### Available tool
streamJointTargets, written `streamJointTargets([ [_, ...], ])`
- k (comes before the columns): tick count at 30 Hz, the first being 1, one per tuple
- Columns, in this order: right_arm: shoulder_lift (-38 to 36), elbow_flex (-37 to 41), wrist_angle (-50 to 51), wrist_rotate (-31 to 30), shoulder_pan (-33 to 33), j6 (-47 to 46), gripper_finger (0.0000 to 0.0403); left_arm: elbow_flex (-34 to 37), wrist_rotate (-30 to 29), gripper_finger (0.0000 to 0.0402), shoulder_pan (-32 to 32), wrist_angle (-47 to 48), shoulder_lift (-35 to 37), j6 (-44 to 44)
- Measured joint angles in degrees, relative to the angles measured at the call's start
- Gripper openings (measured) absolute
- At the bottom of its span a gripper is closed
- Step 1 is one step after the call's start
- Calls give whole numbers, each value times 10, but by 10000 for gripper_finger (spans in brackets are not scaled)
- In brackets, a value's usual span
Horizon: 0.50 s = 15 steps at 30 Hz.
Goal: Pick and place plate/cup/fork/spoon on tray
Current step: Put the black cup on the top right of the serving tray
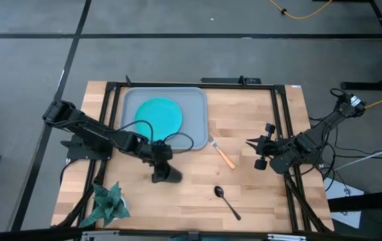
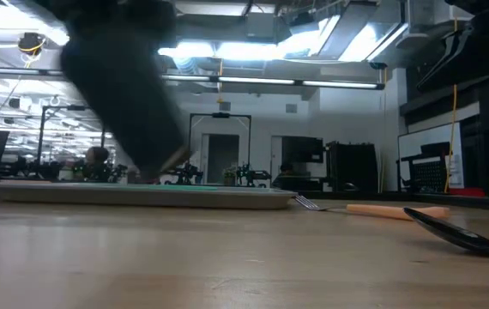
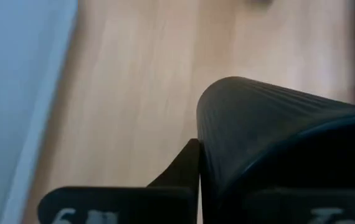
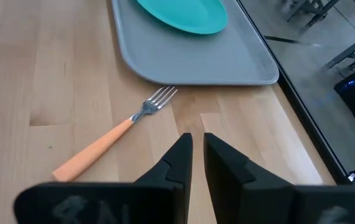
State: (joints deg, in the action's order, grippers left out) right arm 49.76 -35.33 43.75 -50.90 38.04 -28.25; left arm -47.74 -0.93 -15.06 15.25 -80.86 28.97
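Note:
The turquoise plate lies flat in the grey-blue tray at the table's far middle. Just in front of the tray's near edge, my left gripper is shut on the dark ribbed cup. The fork with its orange handle lies on the wood to the right of the tray, tines toward it. The dark spoon lies nearer the front edge. My right gripper waits at the right, slightly open and holding nothing, pointing at the fork. My left gripper comes slanting down from the table's left. One finger lies against the cup's ribbed outer wall close to the rim. The cup hides the other finger. Whether the cup's base touches the table, I cannot tell.
A green folded plant-like thing sits at the near left corner. A black frame runs around the tabletop. Bare wood lies between the tray, the fork and the spoon.

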Motion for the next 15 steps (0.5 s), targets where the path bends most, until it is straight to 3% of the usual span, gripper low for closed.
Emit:
streamJointTargets([
  [4,0,0,0,0,0,-1,45,0,-66,3,34,-30,40,-29],
  [8,0,0,-2,0,0,-1,45,0,-157,2,100,-18,104,-141],
  [12,0,0,-2,-4,0,0,45,-1,-248,2,215,-16,175,-239],
  [15,0,0,-2,-13,0,0,45,-1,-251,1,341,0,210,-249],
])
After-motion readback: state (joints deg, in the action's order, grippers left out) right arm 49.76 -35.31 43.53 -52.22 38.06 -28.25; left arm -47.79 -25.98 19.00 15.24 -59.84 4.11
